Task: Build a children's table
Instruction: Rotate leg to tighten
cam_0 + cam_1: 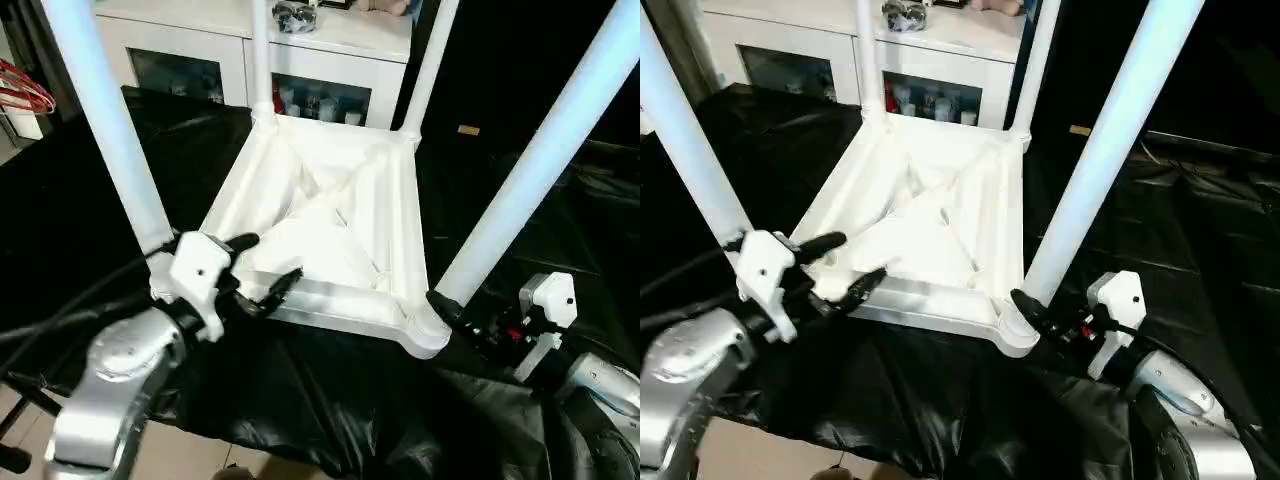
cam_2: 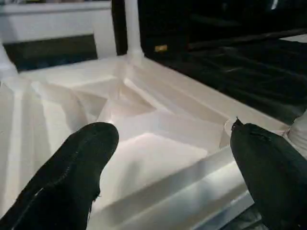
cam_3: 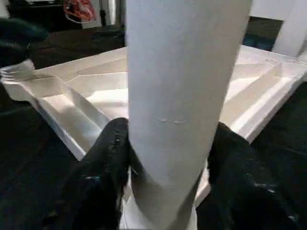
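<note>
A black plastic sheet (image 1: 330, 390) lay crumpled beneath both sets of jaws and spread well beyond them. Far ahead of the jaws stood a white cabinet (image 1: 240, 45) with glass doors, small bottles (image 1: 320, 105) visible behind the glass. A red wire object (image 1: 25, 92) sat far out past the left jaws.

Dark workspace, white cabinet at the back

I see black sheeting (image 1: 330, 400) covering the work surface, a white cabinet (image 1: 200, 45) with glass doors behind it, and pale floor (image 1: 200, 455) at the near edge.
</note>
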Robot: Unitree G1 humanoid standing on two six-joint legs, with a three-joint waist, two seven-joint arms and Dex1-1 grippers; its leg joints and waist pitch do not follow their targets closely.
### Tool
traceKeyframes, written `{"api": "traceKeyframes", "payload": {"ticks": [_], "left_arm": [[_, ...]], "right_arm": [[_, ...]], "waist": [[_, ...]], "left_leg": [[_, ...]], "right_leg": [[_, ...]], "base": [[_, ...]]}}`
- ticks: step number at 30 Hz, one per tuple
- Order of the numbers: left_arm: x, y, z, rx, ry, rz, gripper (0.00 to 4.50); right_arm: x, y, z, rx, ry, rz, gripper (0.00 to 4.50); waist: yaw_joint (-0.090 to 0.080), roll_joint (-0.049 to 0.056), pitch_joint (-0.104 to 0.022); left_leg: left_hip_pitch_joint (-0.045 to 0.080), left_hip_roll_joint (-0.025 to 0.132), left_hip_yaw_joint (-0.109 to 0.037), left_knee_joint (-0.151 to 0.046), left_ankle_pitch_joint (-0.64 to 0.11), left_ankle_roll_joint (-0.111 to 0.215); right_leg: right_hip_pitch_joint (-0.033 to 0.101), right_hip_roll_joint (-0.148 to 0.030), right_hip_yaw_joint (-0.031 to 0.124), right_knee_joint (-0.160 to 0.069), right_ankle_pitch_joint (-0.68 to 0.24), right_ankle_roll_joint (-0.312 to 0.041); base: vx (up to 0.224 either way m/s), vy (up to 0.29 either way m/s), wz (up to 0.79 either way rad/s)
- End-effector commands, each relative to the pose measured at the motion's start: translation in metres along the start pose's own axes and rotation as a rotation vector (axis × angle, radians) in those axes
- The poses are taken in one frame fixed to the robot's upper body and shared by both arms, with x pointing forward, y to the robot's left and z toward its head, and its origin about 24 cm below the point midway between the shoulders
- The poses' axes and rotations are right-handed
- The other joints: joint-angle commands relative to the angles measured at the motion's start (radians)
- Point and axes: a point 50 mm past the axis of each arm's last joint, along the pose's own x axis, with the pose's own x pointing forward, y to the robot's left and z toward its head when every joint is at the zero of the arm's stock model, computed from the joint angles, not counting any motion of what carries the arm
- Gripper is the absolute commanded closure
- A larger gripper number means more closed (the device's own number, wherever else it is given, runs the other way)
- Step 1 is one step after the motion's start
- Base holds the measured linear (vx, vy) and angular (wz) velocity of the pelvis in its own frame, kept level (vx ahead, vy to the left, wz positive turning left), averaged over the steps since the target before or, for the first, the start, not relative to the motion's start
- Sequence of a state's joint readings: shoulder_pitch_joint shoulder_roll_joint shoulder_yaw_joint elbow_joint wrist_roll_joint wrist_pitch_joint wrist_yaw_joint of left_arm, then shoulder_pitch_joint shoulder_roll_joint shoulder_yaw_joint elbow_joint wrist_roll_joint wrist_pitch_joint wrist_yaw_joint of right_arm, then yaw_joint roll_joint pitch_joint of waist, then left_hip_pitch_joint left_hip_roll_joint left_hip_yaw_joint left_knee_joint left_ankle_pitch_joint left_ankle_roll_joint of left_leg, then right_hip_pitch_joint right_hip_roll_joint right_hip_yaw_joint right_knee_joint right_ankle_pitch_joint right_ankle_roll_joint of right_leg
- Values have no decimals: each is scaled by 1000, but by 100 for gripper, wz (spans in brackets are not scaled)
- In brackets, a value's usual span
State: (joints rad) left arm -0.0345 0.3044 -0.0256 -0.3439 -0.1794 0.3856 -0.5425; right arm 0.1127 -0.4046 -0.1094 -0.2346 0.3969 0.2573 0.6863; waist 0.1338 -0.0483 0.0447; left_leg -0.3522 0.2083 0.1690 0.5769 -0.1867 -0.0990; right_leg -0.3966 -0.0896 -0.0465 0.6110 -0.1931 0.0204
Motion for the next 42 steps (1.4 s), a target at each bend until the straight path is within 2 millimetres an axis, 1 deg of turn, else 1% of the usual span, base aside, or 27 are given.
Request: {"api": "traceKeyframes", "payload": {"ticks": [1, 6, 7, 11, 13, 14, 18, 21, 22, 23, 24, 27, 28, 29, 30, 31, 32, 33, 34, 35, 36, 37, 38, 39, 40, 41, 42], "left_arm": [[6, -3, -2, 32, 7, 25, 0], [13, 5, -5, 2, -35, 192, 0], [13, 7, -6, -14, -34, 215, 0], [13, 10, -9, -49, -42, 239, 0], [13, 10, -9, -42, -46, 238, 0], [13, 10, -10, -36, -45, 238, 0], [14, 9, -10, -30, -47, 239, 0], [14, 10, -9, -31, -59, 247, 0], [14, 10, -9, -31, -59, 247, 0], [13, 12, -10, -29, -56, 257, 0], [13, 14, -11, -20, -52, 262, 0], [14, 18, -11, 8, -48, 271, 0], [19, 20, -11, 19, -49, 272, 0], [23, 21, -10, 29, -49, 275, 0], [25, 22, -10, 35, -49, 277, 0], [29, 23, -9, 38, -52, 280, 0], [31, 24, -7, 40, -59, 285, 0], [32, 24, -6, 39, -61, 287, 0], [33, 26, -6, 42, -58, 296, 0], [33, 26, -6, 44, -56, 300, 0], [34, 27, -6, 46, -52, 306, 0], [34, 30, -9, 25, -29, 338, 0], [35, 34, -11, -6, -16, 368, 0], [35, 36, -12, -17, -12, 388, 0], [36, 36, -12, -16, -15, 390, 0], [36, 36, -11, -1, -13, 387, 0], [36, 36, -11, 8, -13, 384, 0]], "right_arm": [[-1, -6, 7, -42, -8, -54, 164], [-12, -8, 21, 0, -105, -56, 164], [-17, -8, 25, 7, -115, -42, 164], [-35, -8, 30, -10, -92, -9, 164], [-40, -8, 29, -12, -64, 7, 164], [-43, -7, 27, -16, -42, 18, 164], [-56, -11, 28, 6, -14, 27, 164], [-78, -33, 42, 117, -154, -63, 164], [-78, -33, 42, 117, -154, -63, 164], [-90, -47, 45, 168, -216, -132, 164], [-90, -54, 40, 125, -159, -213, 164], [-81, -67, 29, 47, -62, -374, 164], [-63, -73, 16, 22, 13, -511, 164], [-49, -73, 7, 27, 29, -583, 164], [-42, -71, 4, 29, 33, -614, 164], [-27, -64, -1, 33, 32, -611, 164], [-10, -54, -3, 38, 26, -580, 164], [-6, -50, -4, 36, 24, -566, 164], [6, -41, -3, 44, 10, -527, 164], [10, -38, -2, 50, 2, -512, 164], [16, -34, -1, 59, -9, -492, 164], [25, -26, -1, 54, -1, -447, 164], [33, -21, -2, 42, 10, -412, 164], [39, -18, -6, 37, 47, -407, 164], [42, -18, -9, 39, 66, -418, 164], [43, -20, -12, 51, 73, -444, 164], [44, -21, -14, 56, 74, -468, 164]], "waist": [[-8, 1, -45], [-12, 6, -48], [-10, 4, -48], [-13, 8, -50], [-11, 6, -50], [-14, 4, -49], [-19, -1, -47], [-21, -3, -45], [-22, -4, -45], [-21, -3, -44], [-21, 5, -44], [-27, 1, -46], [-28, -3, -47], [-39, 0, -47], [-49, 8, -48], [-55, 8, -53], [-72, 16, -51], [-89, 28, -51], [-93, 37, -53], [-106, 47, -58], [-109, 49, -59], [-110, 36, -61], [-104, 15, -59], [-60, -37, -67], [-37, -23, -64], [-27, -15, -66], [-15, -35, -50]], "left_leg": [[-3, 13, 0, -73, -292, 14], [-5, 11, 0, -71, -296, 19], [-4, 13, 0, -70, -295, 23], [-9, 13, -1, -67, -260, 36], [-8, 13, 0, -65, -258, 44], [-13, 12, -1, -66, -255, 47], [-15, 13, -2, -66, -268, 55], [-13, 12, -2, -66, -282, 61], [-11, 10, -2, -64, -288, 64], [-10, 10, -1, -63, -291, 62], [-11, 10, -2, -63, -292, 58], [-14, 6, -2, -63, -260, 26], [-15, 5, 0, -63, -255, 24], [-13, 2, -2, -65, -239, -1], [-6, 7, -9, -68, -266, -35], [4, 15, -16, -68, -287, -44], [7, 31, -32, -78, -303, -34], [20, 83, -67, -109, -311, 32], [33, 121, -83, -122, -306, 70], [40, 181, -113, -142, -253, 139], [37, 187, -97, -138, -234, 204], [36, 175, -82, -130, -236, 237], [-1, 57, -5, -47, -251, 272], [-46, -73, 31, 113, -197, 203], [-49, -50, 12, 89, -127, 149], [-39, -42, 20, 83, -115, 87], [-31, -40, 1, 71, -192, 90]], "right_leg": [[31, -26, 31, -94, -351, -66], [33, -25, 31, -94, -325, -62], [33, -26, 31, -95, -317, -61], [37, -25, 31, -91, -262, -72], [37, -24, 31, -90, -251, -78], [39, -24, 30, -89, -250, -80], [37, -29, 30, -97, -325, -64], [33, -30, 28, -102, -368, -56], [31, -30, 27, -103, -387, -54], [28, -29, 26, -106, -401, -53], [27, -29, 25, -105, -405, -53], [28, -25, 22, -104, -388, -42], [29, -24, 22, -105, -387, -39], [25, -17, 17, -100, -377, -43], [22, -6, 9, -95, -363, -53], [23, 5, 0, -92, -325, -75], [26, 25, -13, -81, -215, -142], [28, 29, -33, -58, -138, -231], [20, 22, -41, -41, -97, -272], [9, 11, -54, 9, -31, -315], [3, -2, -57, 25, -14, -337], [5, -13, -52, 22, -1, -363], [21, -29, -25, -43, 3, -439], [60, -76, 9, -118, -239, -295], [68, -105, 30, -121, -373, -204], [45, -83, 133, -139, -532, 21], [60, -97, 183, -129, -614, 48]], "base": [[0, 0, 0], [0, 0, 0], [0, 0, 0], [0, 0, 0], [0, 0, 0], [0, 0, 0], [0, 0, 0], [0, 0, 0], [0, 0, 0], [0, 0, 0], [0, 0, 0], [0, 0, 0], [0, 0, 0], [0, 0, 0], [0, 0, 0], [0, 0, 0], [0, 0, 0], [10, -71, 3], [21, -89, 8], [21, -89, 8], [26, -139, 7], [20, -140, 6], [20, -140, 6], [8, -115, 3], [-12, -121, -2], [-12, -121, -2], [-15, -103, -30]]}}
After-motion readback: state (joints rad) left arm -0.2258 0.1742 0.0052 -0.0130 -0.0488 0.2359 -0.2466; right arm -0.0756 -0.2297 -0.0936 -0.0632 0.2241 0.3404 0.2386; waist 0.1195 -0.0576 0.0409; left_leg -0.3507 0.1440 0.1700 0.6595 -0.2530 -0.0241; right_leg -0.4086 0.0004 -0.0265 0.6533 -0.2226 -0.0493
